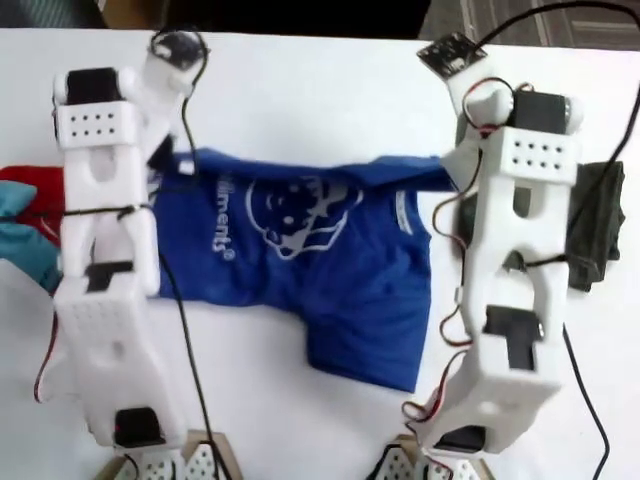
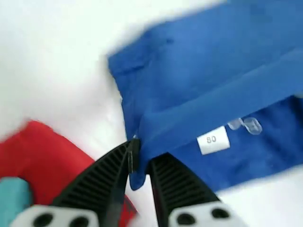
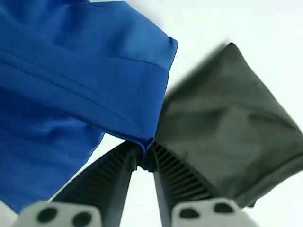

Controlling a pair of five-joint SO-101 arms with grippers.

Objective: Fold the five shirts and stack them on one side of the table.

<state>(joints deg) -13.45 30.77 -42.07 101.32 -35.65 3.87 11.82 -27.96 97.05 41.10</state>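
— What are the left fingers (image 2: 124,161) doing?
— They are nearly closed, pinching a folded edge of the blue shirt (image 2: 213,85) between their ribbed pads. A white label (image 2: 213,140) shows on the cloth close by.
— And the right fingers (image 3: 128,158)?
— Much the same: drawn narrow, with a hemmed corner of the blue shirt (image 3: 71,71) clamped between them.
— Where does that shirt lie?
— In the middle of the table (image 1: 320,90), between the left arm (image 1: 105,250) and the right arm (image 1: 515,260). The blue shirt (image 1: 330,270) is spread out with its white print facing up. Its far edge stretches from one arm to the other, and its near right part hangs lower than the rest.
— What is around it?
— On the left, just beside the pinched corner, is a red shirt (image 2: 42,156) with a teal shirt (image 2: 12,198) next to it. From above, the red shirt (image 1: 25,195) and the teal shirt (image 1: 25,250) sit bunched at the table's left edge. On the right is a dark olive shirt (image 3: 222,123), right by the held corner. From above, the dark olive shirt (image 1: 595,225) lies partly under the right arm.
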